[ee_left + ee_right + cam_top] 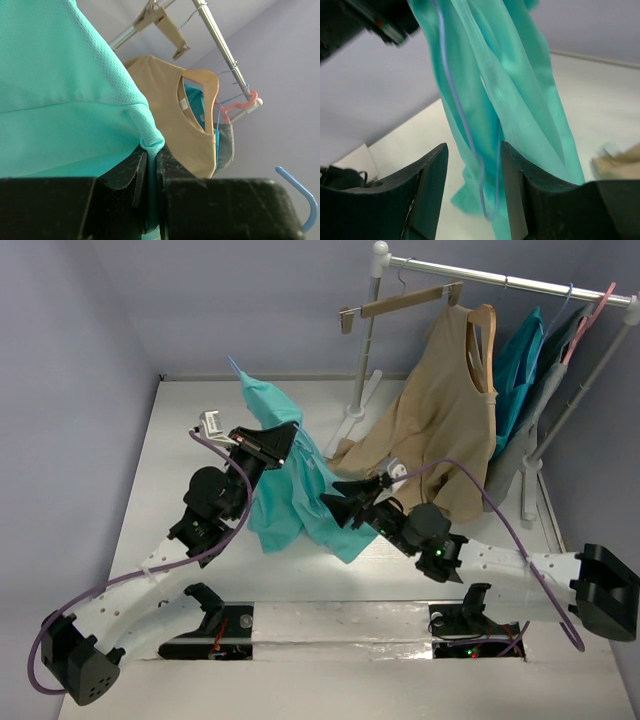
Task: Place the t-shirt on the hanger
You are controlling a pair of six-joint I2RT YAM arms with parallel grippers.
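The turquoise t-shirt (290, 500) hangs in long folds from my left gripper (287, 437), its lower end trailing on the white table. In the left wrist view the left gripper (151, 150) is shut on a pinched fold of the t-shirt (60, 100). The light-blue hanger is mostly hidden inside the fabric; its hook (236, 367) pokes out above the shirt, and the hook (306, 197) also shows at lower right. My right gripper (336, 495) stands open beside the shirt's lower part. Between its jaws hang the t-shirt (520, 100) and the hanger's thin wire (454, 100).
A white clothes rack (500, 280) stands at the back right. It carries a bare wooden hanger (405, 302), a tan sleeveless top (440, 410), a darker teal garment (515, 365) and a pink hanger (592, 312). The rack's foot (352, 415) rests just behind the shirt.
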